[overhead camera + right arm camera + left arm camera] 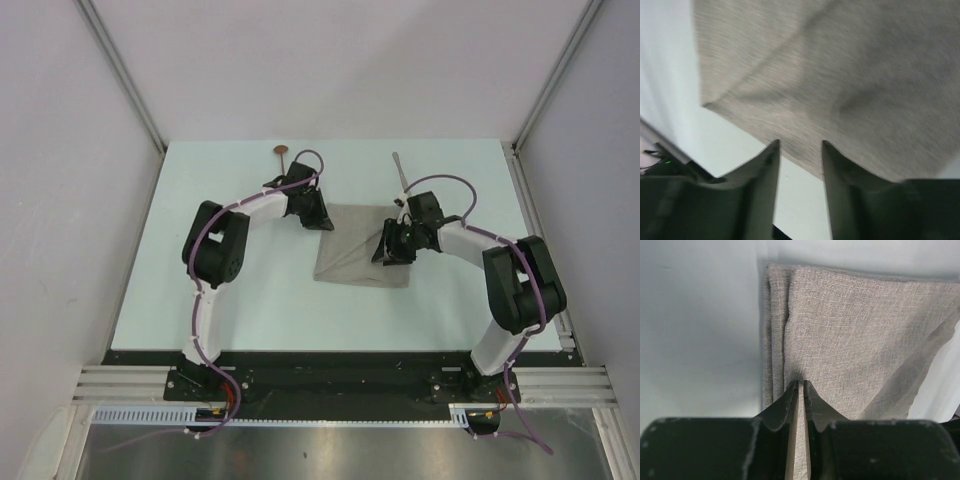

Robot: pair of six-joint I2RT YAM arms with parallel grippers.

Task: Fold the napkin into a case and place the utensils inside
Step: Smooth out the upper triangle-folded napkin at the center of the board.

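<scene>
- We see the left claw (318, 222) at the napkin's (362, 248) far left corner, its fingers drawn narrow, almost together.
- In the left wrist view a strip of the cloth (860, 335) fills the slit between the two fingertips (790, 392), and a crease in the fabric runs straight into them, so we read this claw as pinching the napkin at a folded edge.
- Ahead of that claw the cloth lies in layers: a narrower folded band sits to the left, a wider sheet spreads to the right, and pale bench (695, 325) shows past the left edge.
- The right claw (390, 252) hangs over the napkin's right side, its fingers spread with a clear gap and nothing between them.
- The right wrist view is blurred; there we make out the cloth (840, 75) ahead of the parted fingers (771, 155), one corner of it off to the left, with bare bench (665, 75) around it.
- The napkin lies on the bench (240, 300) between the two claws, grey-beige and roughly square from above.
- The spoon (283, 153) lies beyond the left claw toward the bench's far edge, apart from the cloth.
- The knife (399, 172) lies just beyond the right claw, also off the cloth.
</scene>
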